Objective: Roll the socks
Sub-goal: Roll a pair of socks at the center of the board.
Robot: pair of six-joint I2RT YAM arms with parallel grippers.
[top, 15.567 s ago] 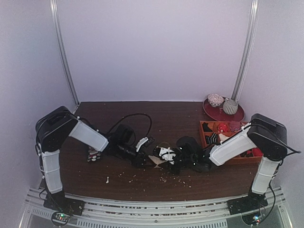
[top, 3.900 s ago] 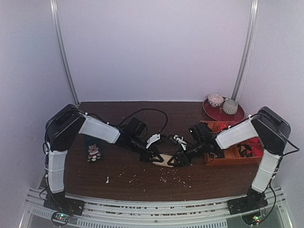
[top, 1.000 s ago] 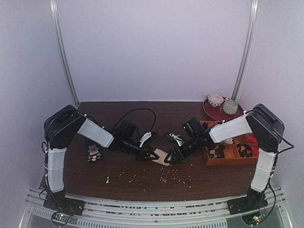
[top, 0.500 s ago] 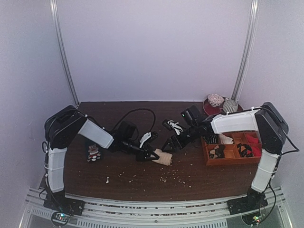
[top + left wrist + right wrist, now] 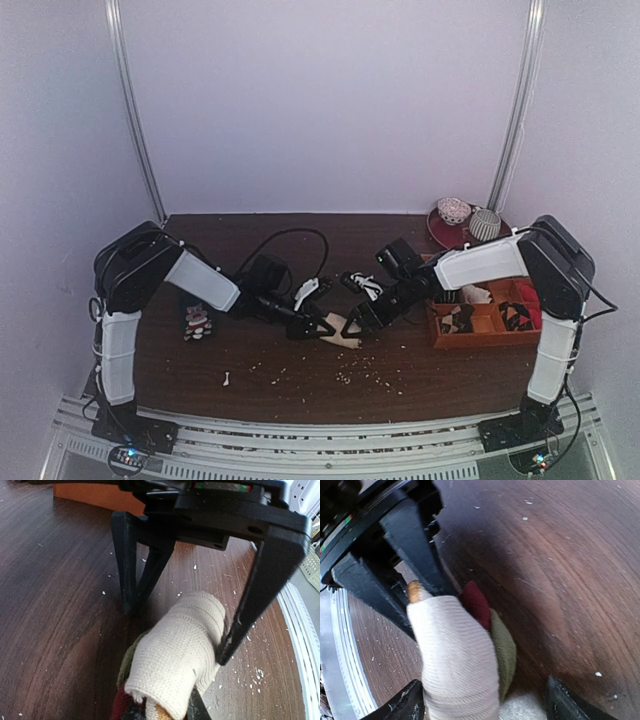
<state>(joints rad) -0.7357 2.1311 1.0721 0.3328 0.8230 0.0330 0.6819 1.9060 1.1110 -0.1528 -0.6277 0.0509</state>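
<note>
The socks point(image 5: 346, 328) are a short cream roll lying on the dark wooden table point(image 5: 300, 395), with dark red, olive and orange cloth showing at one end point(image 5: 476, 605). My left gripper point(image 5: 318, 326) is shut on that coloured end; in the left wrist view the roll point(image 5: 180, 645) sticks out forward from my jaws point(image 5: 162, 711). My right gripper point(image 5: 362, 318) is open and straddles the roll's far end, one finger on each side. In the right wrist view its fingertips point(image 5: 400, 705) flank the cream roll point(image 5: 460, 660).
An orange divided tray point(image 5: 487, 341) with sock bundles sits at the right, and a red plate point(image 5: 452, 238) with a patterned bowl and a striped pot is behind it. A small dark patterned sock point(image 5: 197, 320) lies at the left. Pale crumbs point(image 5: 350, 378) dot the table's front.
My right gripper let go of the roll, lifted back towards the rear, then came down over its end with jaws wider. The left gripper has kept its hold and place.
</note>
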